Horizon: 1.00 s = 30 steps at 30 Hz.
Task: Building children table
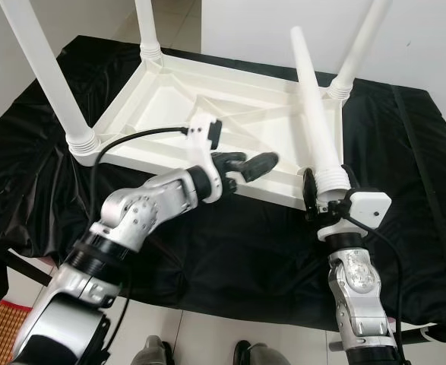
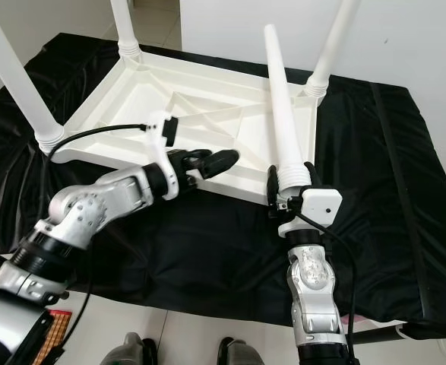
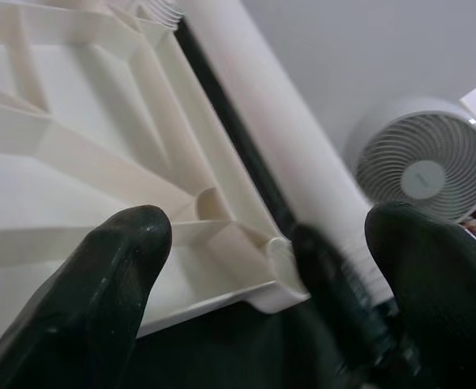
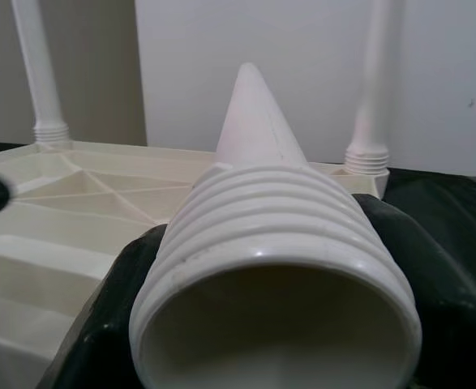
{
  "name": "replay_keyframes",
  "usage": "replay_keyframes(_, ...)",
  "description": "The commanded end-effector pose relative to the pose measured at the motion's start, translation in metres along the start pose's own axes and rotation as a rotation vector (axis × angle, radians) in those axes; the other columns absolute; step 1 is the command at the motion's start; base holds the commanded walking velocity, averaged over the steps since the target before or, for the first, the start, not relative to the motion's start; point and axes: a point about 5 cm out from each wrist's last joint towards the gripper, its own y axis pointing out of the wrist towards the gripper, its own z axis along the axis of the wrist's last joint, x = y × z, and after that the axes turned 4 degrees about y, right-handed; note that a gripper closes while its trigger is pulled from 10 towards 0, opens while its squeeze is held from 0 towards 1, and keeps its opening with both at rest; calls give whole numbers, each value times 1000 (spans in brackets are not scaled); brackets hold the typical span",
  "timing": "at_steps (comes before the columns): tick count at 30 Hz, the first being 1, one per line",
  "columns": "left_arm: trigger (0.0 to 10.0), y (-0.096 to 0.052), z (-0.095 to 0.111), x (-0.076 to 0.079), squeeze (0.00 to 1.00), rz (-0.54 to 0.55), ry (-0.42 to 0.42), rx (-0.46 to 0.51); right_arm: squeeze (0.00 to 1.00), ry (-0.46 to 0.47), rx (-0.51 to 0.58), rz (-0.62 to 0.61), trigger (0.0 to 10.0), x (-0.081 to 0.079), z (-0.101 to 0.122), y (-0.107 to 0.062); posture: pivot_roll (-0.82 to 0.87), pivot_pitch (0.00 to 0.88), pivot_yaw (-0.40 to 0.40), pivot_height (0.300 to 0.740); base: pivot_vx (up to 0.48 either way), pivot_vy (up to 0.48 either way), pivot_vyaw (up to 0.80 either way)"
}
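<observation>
A white plastic children's table [image 1: 207,114] lies upside down on a black cloth. Three legs stand screwed in its corners: far left [image 1: 148,30], near left [image 1: 52,76] and far right [image 1: 359,46]. My right gripper [image 1: 327,190] is shut on the threaded end of the fourth leg [image 1: 314,114], holding it nearly level just over the table's near right corner [image 3: 274,259]. The ribbed leg end [image 4: 270,267] sits between the black fingers. My left gripper [image 1: 257,165] is open over the table's near rim, next to that corner.
The black cloth [image 1: 420,167] covers a low platform that drops off at the front. White walls stand behind. A white fan [image 3: 424,170] is off to the side. Tiled floor [image 1: 207,334] and my feet lie below the front edge.
</observation>
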Motion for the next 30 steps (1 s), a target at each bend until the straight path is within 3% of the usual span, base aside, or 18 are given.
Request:
replay_keyframes(1,10000,-3,2,24,0,-530,-35,25,0,-6,15,28,10000,-3,2,-3,42,172,-3,740,0,0,0)
replay_keyframes(13,10000,23,4,24,0,-570,-69,-35,0,-6,41,137,10000,-18,9,-2,30,183,-5,740,0,0,0)
replay_keyframes(22,10000,34,1,19,0,-552,-64,-62,0,9,56,214,10000,-30,14,-4,26,183,-3,740,0,0,0)
replay_keyframes(30,10000,42,11,14,0,-534,-73,-33,0,13,37,259,10000,-37,12,-14,15,180,2,740,0,0,0)
